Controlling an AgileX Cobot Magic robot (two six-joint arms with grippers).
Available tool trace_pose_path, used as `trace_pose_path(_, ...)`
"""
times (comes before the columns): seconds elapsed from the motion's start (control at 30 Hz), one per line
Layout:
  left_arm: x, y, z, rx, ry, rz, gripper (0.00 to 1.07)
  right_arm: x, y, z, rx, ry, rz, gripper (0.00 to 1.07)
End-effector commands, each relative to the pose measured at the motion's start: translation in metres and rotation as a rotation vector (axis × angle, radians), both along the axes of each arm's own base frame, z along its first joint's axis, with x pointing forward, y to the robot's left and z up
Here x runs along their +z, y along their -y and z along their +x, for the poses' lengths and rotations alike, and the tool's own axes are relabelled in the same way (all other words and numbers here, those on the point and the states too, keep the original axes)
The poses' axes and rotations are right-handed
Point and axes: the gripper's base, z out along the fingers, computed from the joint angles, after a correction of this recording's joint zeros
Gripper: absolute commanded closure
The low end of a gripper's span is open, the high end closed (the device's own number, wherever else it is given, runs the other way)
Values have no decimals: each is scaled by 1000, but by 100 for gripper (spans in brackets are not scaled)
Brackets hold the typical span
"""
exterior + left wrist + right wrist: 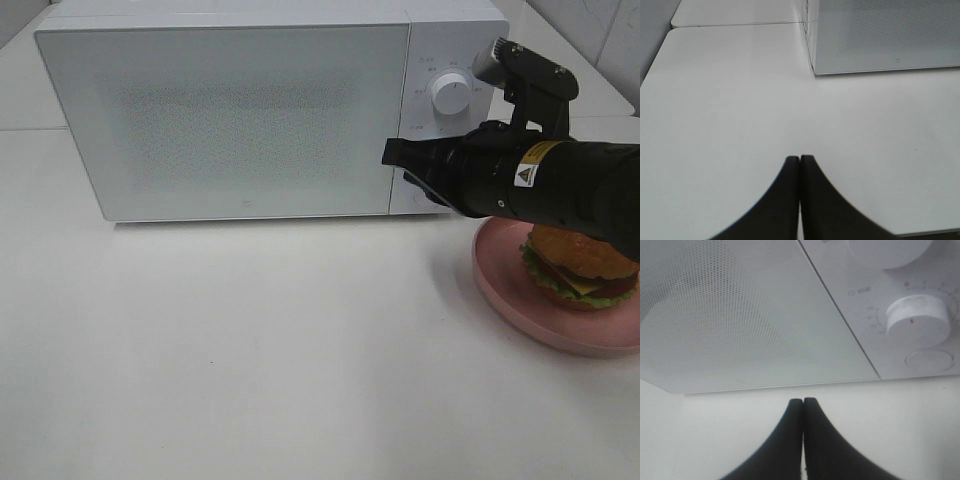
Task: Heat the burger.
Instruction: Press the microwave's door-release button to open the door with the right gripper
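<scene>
the right gripper [803, 402] has its black jaws pressed together, nothing between them, and they point at the right edge of the closed frosted door [230, 120] of the white box-shaped microwave oven [450, 40], just beside the panel with a round white knob [452, 95]. the burger with golden bun, green lettuce and yellow cheese [578, 268] lies behind these jaws, under the right forearm, upright on a round pink plate [500, 285] at the right side of the white bench [250, 350]. the left gripper [799, 160], jaws also clenched and empty, hovers over the bench near the oven's left corner, so i judge the right arm is much nearer to the burger.
</scene>
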Motion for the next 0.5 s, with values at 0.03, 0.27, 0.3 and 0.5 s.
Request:
trace_pose_path(0.03,0,0,-2,-2,31,-6,106,0,-11,3,27,-9,152,107)
trace_pose_path(0.27,0,0,-2,-2,31,-6,106,-9,-22,6,-11,-103,449,107)
trace_pose_path(0.3,0,0,-2,-2,31,-6,106,-14,-24,7,-27,-135,506,107)
trace_pose_path(0.5,0,0,-2,-2,31,-6,106,-25,-24,10,-88,-215,600,107)
